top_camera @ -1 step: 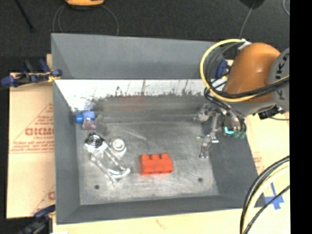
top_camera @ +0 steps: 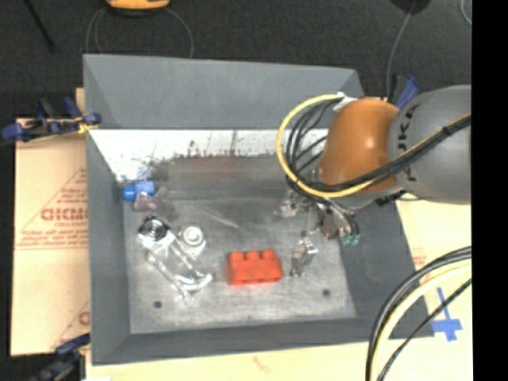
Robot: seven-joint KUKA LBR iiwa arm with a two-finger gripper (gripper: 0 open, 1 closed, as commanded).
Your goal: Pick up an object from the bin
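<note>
One red plastic building block (top_camera: 255, 267), oblong with three studs showing along its top, lies flat on the floor of the grey metal bin (top_camera: 238, 332), toward the near wall. Just beside the block's right end, the arm's single pincer (top_camera: 302, 256) hangs low over the bin floor. It sits close against that end of the block, though whether the two touch cannot be told. Whether the pincer stands open or closed cannot be told from this angle either, and no thing is seen in its grip. Above and to the right of the block, the arm's rounded orange cover (top_camera: 361, 145) hides the wrist, with one loop of yellow and black cables (top_camera: 290, 145) running round it. To the left of the block, near it but apart, lies one small cluster of clear plastic pieces (top_camera: 178, 268). Two round tops can be counted in it: a white round top (top_camera: 191, 238) and, further left, a dark round top (top_camera: 153, 230) with a silvery rim. How many clear parts lie below them is not plain. Well to the upper left of the block, by the foot of the bin's far wall, rests one small blue cylinder (top_camera: 140, 190). Touching it, on the side toward the block, is one pale purple see-through piece (top_camera: 145, 203).
</note>
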